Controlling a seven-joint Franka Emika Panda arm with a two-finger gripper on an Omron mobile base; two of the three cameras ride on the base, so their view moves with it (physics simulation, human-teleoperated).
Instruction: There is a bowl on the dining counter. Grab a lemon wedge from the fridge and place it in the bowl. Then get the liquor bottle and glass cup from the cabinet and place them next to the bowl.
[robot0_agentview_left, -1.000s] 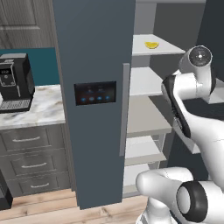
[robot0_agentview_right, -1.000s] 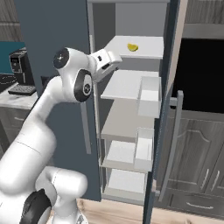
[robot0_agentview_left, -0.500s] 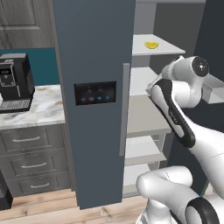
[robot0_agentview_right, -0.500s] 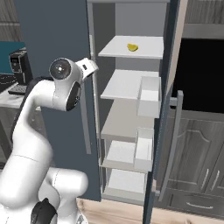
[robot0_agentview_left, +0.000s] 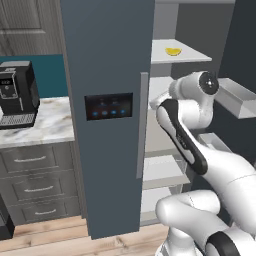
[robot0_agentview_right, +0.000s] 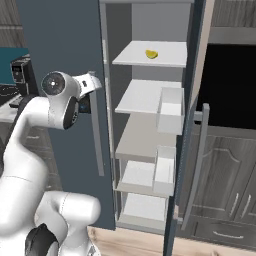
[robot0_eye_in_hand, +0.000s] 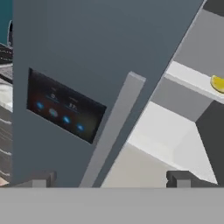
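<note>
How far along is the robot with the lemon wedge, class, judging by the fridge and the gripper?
Done: the fridge door stands open. In hand: nothing; the gripper is open, facing the closed door's handle. Left: the lemon wedge lies on the top shelf, unpicked, so bowl, bottle and cup steps remain.

fridge (robot0_agentview_right: 150, 125) open: right door (robot0_agentview_right: 192, 130) swung out, left door (robot0_agentview_left: 107, 115) shut | lemon wedge (robot0_agentview_right: 151, 54) on top shelf (robot0_agentview_right: 135, 57), toward the front | coffee machine (robot0_agentview_left: 17, 95) on counter (robot0_agentview_left: 37, 125) left of fridge | 3 drawers (robot0_agentview_left: 35, 182) under counter
</note>
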